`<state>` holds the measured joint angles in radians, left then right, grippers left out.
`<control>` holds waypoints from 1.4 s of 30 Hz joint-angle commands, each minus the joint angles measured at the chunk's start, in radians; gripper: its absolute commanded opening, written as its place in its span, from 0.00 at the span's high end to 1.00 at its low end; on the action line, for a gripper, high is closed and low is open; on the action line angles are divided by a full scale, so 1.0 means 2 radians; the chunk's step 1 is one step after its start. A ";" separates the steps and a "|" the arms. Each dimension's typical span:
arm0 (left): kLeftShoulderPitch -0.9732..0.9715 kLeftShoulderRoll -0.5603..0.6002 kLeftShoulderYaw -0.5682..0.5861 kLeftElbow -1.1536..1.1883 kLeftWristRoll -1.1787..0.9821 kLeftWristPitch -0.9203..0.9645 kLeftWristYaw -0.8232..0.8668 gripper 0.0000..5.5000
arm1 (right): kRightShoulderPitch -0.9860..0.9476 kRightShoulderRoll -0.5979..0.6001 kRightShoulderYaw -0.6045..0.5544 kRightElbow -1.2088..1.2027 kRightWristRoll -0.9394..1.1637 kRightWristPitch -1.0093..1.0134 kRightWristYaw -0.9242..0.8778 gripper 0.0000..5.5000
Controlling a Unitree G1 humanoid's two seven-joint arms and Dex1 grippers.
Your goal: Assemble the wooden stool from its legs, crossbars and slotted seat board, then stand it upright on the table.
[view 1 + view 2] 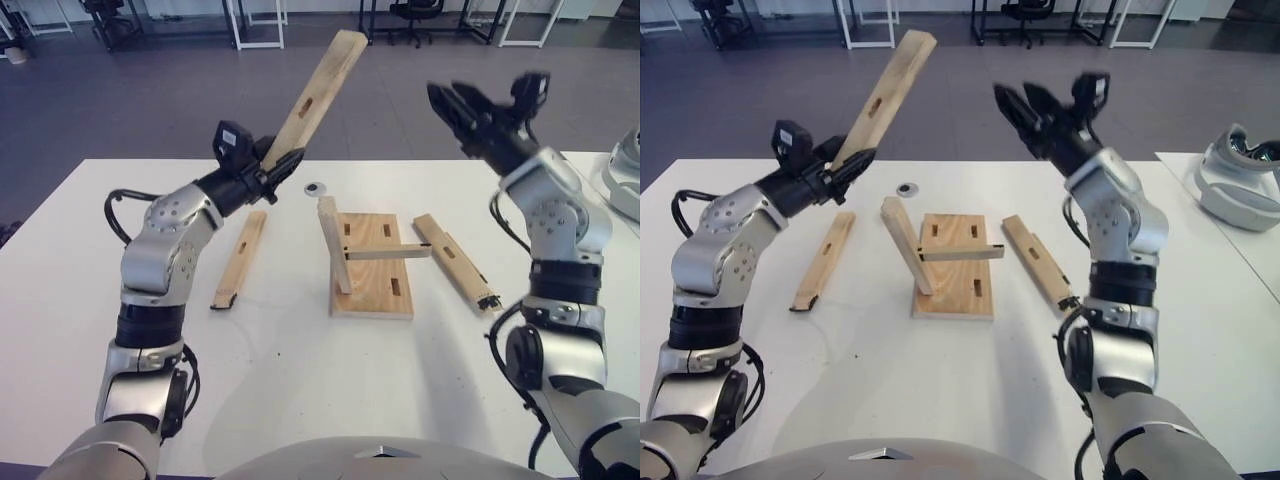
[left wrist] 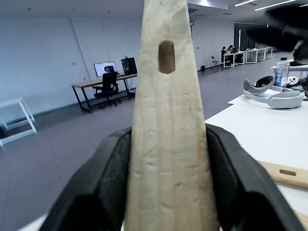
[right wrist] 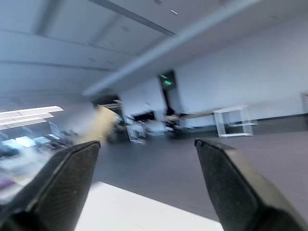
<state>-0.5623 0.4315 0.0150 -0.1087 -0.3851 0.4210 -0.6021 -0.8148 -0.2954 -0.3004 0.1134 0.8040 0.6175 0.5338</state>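
Note:
My left gripper (image 1: 283, 162) is shut on the lower end of a wooden leg (image 1: 316, 98), which slants up and away above the table's far side; the leg (image 2: 168, 125) sits between the black fingers (image 2: 103, 178). The slotted seat board (image 1: 375, 285) lies flat mid-table with one leg (image 1: 333, 243) standing tilted in it and a crossbar (image 1: 388, 253) sticking sideways from that leg. Two more legs lie flat: one (image 1: 241, 257) left of the board, one (image 1: 455, 260) right of it. My right gripper (image 1: 452, 104) is raised high above the table's far right, open and empty.
A small round grey disc (image 1: 316, 188) lies on the white table (image 1: 300, 380) behind the board. A white headset (image 1: 1238, 180) rests on a separate table at the far right. Office desks and chairs stand in the room behind.

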 commanded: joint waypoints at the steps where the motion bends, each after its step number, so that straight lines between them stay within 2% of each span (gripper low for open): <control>1: -0.050 -0.002 -0.035 0.027 0.032 -0.060 -0.039 0.62 | -0.054 0.045 -0.028 -0.004 0.091 0.055 -0.051 0.33; 5: -0.053 -0.010 -0.044 0.025 0.044 -0.093 -0.047 0.62 | -0.068 0.061 -0.050 0.007 0.136 0.074 -0.098 0.33; 10: -0.055 -0.025 -0.018 0.032 0.041 -0.106 -0.018 0.62 | -0.051 0.061 -0.065 -0.006 0.154 0.066 -0.130 0.33; 20: -0.043 -0.019 -0.046 0.022 0.061 -0.124 -0.049 0.62 | -0.051 0.066 -0.056 -0.005 0.177 0.079 -0.135 0.33; 35: -0.044 -0.005 -0.051 0.019 0.080 -0.151 -0.071 0.62 | -0.035 0.066 -0.050 0.001 0.169 0.089 -0.161 0.81; 36: -0.043 -0.005 -0.052 0.019 0.083 -0.150 -0.070 0.56 | -0.032 0.066 -0.055 0.003 0.159 0.076 -0.170 0.81; 39: -0.041 -0.004 -0.046 0.028 0.088 -0.148 -0.062 0.46 | -0.005 0.049 -0.067 0.008 0.100 0.018 -0.192 0.82; 42: -0.027 -0.002 -0.028 0.018 0.079 -0.131 -0.045 0.37 | 0.088 0.026 -0.091 -0.037 0.062 0.002 -0.215 0.82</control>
<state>-0.6423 0.4190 -0.0695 -0.0491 -0.2235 0.1265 -0.7146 -0.7612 -0.2127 -0.4558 0.1139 0.9653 0.6298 0.1342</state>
